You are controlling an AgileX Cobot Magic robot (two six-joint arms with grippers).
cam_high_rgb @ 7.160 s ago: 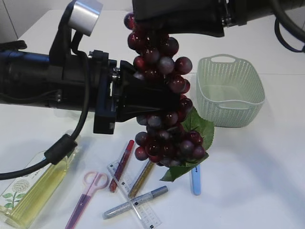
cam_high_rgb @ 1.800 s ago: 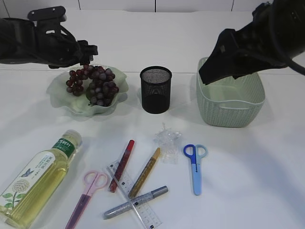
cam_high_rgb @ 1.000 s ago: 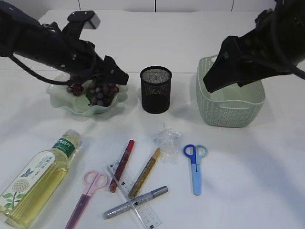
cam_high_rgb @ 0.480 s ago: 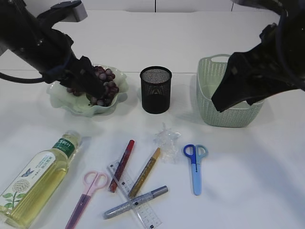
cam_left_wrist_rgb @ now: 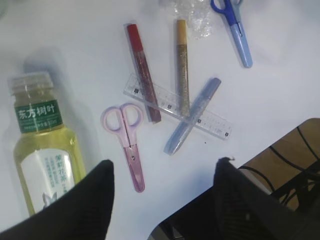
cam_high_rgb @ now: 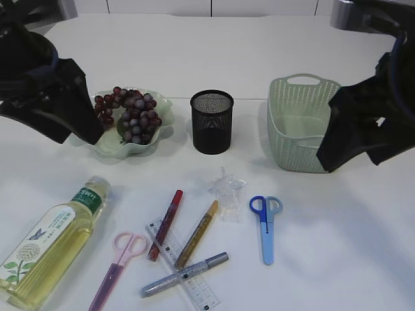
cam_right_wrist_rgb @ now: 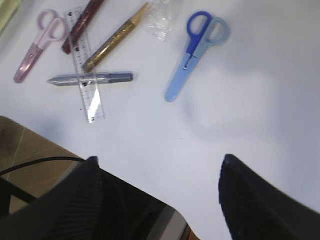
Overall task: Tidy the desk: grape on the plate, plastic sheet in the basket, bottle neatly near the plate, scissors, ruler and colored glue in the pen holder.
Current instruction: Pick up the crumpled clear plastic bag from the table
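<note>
- Now the grape bunch (cam_high_rgb: 131, 116) lies on the green plate (cam_high_rgb: 155, 144), beside the black mesh pen holder (cam_high_rgb: 211, 121).
- The left hand (cam_left_wrist_rgb: 162, 200) hangs with fingers spread wide and nothing between them, above the pink scissors (cam_left_wrist_rgb: 127, 142) and the bottle (cam_left_wrist_rgb: 42, 150).
- The right hand (cam_right_wrist_rgb: 157, 187) is also wide and bare, beside the basket.
- The crumpled plastic sheet (cam_high_rgb: 227, 191) rests on the surface between the gold glue pen (cam_high_rgb: 196, 233) and the blue scissors; the basket (cam_high_rgb: 311, 126) stands well apart.
- The red glue pen (cam_high_rgb: 165, 223) and the silver glue pen (cam_high_rgb: 185, 273) cross the clear ruler (cam_high_rgb: 183, 265).
</note>
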